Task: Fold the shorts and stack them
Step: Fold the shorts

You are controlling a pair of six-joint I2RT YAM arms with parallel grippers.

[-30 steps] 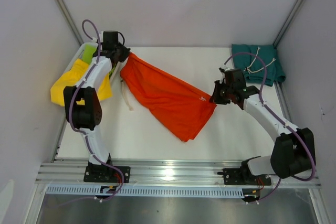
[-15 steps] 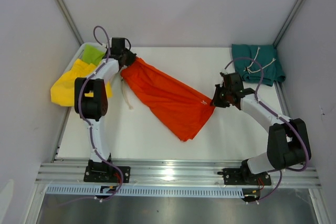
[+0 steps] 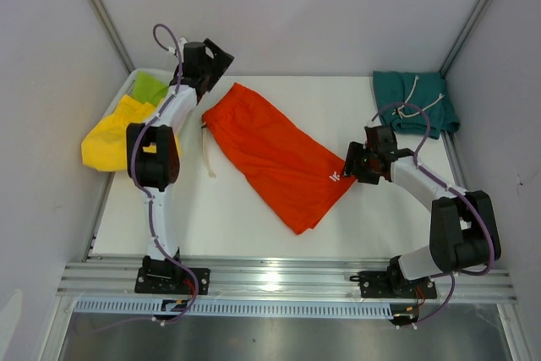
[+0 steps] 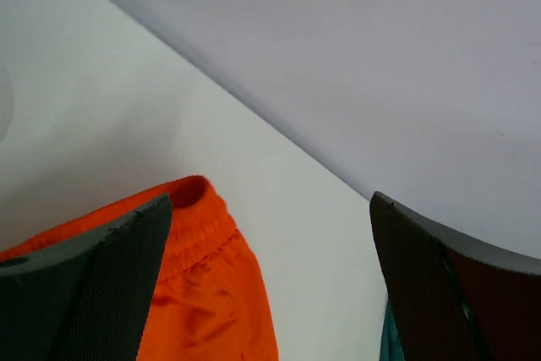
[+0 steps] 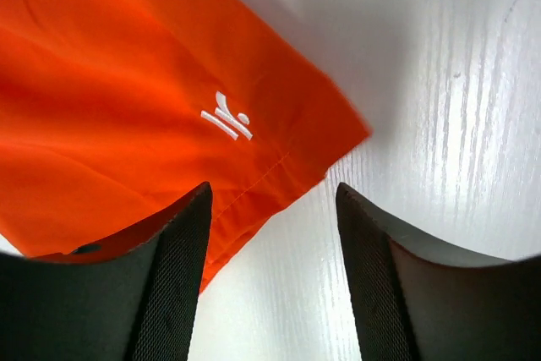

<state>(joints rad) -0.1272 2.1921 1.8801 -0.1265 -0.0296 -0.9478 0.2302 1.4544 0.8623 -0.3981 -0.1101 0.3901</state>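
I am holding nothing: my left claw is gaping near the waistband of the orange shorts, my right claw is gaping over their hem, seemingly not touching.

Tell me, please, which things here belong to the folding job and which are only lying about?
Job:
- orange shorts, folded in half lengthwise
- teal shorts, folded, far right corner
- yellow cloth and green cloth, probably more shorts waiting

Lying about:
- white bin, only holding those two cloths

No words or numbers to be read, only a small white logo stitched on the orange shorts, near a hem corner.
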